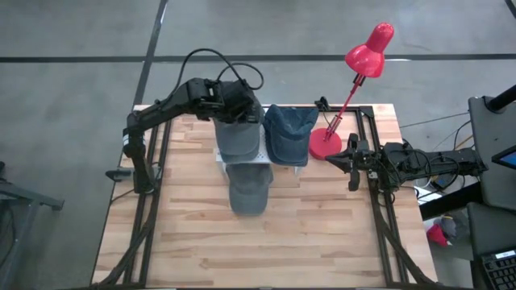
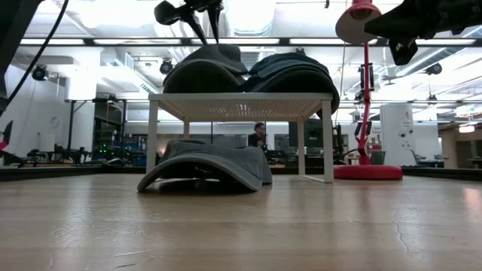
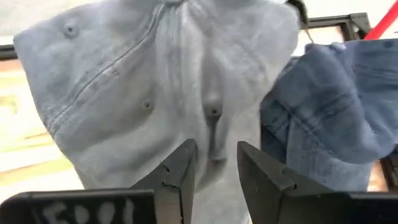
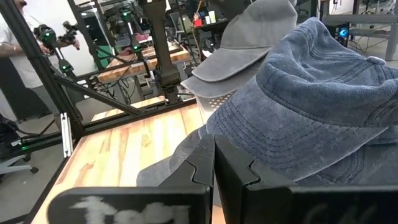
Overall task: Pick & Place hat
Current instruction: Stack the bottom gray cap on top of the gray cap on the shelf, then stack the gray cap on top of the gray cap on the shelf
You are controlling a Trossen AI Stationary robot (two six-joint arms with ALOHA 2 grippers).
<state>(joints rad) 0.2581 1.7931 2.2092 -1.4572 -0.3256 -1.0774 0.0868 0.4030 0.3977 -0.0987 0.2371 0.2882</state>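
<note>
Sitting on wooden table (image 1: 322,242): white wire shelf (image 2: 241,98) carrying grey hat (image 1: 239,138) and blue hat (image 1: 289,133) side by side, third grey hat (image 2: 207,167) lying under its front edge. Hovering over shelf's grey hat: left gripper (image 3: 214,171), fingers parted, gripping nothing. Waiting at right edge near red lamp (image 1: 355,76): right gripper (image 4: 214,163), pinched closed, empty.

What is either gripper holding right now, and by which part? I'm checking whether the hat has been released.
Nothing is held. The left gripper hangs open just above the grey cap on the white rack; the right gripper, shut and empty, waits beside the red lamp.
</note>
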